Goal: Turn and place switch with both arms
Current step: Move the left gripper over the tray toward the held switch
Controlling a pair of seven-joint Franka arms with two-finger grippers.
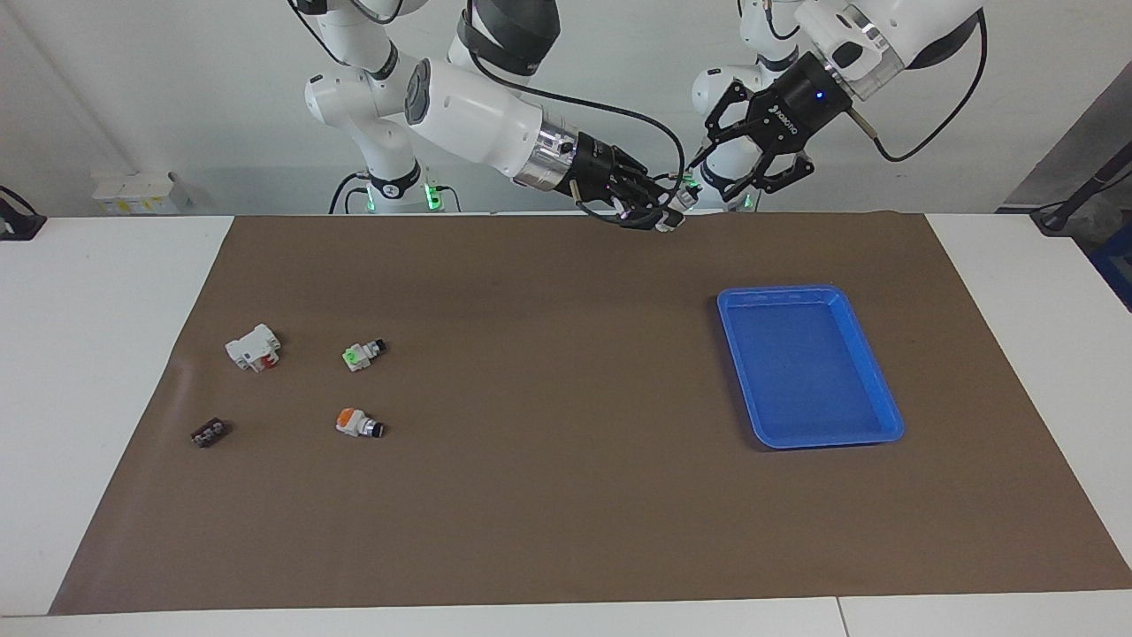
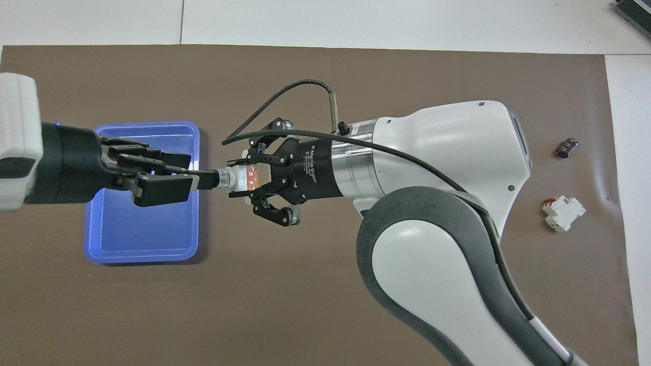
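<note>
Mid-frame overhead, your right gripper [image 2: 239,179] clamps the switch [image 2: 235,179] level, knob toward the tray [image 2: 144,251], so your part-open left gripper [image 2: 196,178] can take it.

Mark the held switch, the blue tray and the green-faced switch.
switch [image 2: 239,179], overhead view, white body.
blue tray [image 1: 873,361], facing view, rim.
green-faced switch [image 1: 355,356], facing view, green face.

Three switches [image 1: 361,355], one breaker [image 1: 253,347], one tray [image 1: 752,380], one capacitor [image 1: 209,433].
</note>
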